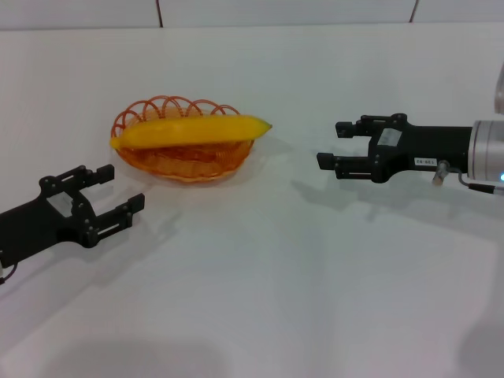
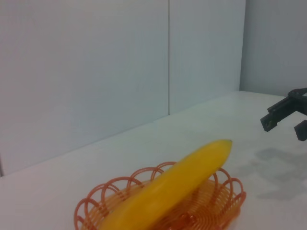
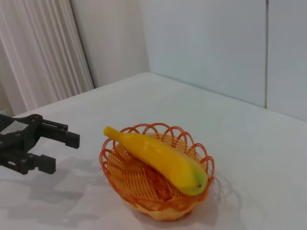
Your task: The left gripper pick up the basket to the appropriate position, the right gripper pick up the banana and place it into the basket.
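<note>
The left hand (image 1: 106,191) hangs with fingers apart just beside the basket (image 1: 183,162), which sits on the white worktop (image 1: 260,276) bearing the banana (image 1: 191,131) across its rim, too long to sink in, while the right hand (image 1: 335,147), fingers spread and empty, hovers well apart.

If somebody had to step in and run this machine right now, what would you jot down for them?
Left claw: open, empty, on the basket's left, apart from it.
Right claw: open, empty, on the basket's right, apart from it.
Basket: on the white table, between the claws.
Banana: lies across the basket, both ends over the rim.
Done: banana is in the basket.
Left: nothing visible; both claws are free.
</note>
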`<state>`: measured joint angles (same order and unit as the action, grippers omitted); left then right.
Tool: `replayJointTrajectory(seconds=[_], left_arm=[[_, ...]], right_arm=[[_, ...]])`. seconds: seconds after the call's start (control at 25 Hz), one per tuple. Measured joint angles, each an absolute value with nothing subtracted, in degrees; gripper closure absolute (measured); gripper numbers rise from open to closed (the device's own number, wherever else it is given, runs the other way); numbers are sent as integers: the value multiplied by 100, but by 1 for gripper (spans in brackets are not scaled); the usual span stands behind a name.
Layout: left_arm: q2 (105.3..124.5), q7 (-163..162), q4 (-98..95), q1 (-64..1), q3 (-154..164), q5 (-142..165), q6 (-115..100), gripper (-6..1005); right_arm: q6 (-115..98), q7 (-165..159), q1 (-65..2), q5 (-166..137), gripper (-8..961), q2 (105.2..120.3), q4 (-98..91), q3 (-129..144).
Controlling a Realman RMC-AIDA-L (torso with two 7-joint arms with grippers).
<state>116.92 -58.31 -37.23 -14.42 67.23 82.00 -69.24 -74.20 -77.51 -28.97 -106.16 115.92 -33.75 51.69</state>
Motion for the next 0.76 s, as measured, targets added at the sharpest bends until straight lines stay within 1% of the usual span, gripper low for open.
replayJointTrajectory(seconds=[0.52, 0.76], left_arm=[[11680, -5876, -3713, -1438, 6743, 8267, -6887, 298], [11665, -5912, -3709, -1335, 6582, 8347, -6874, 298]], right_arm=[[-7427, -7745, -2761, -10653, 219, 11593, -3366, 5189], [-7427, -7751, -2750, -10653, 219, 11593, -3365, 5186]])
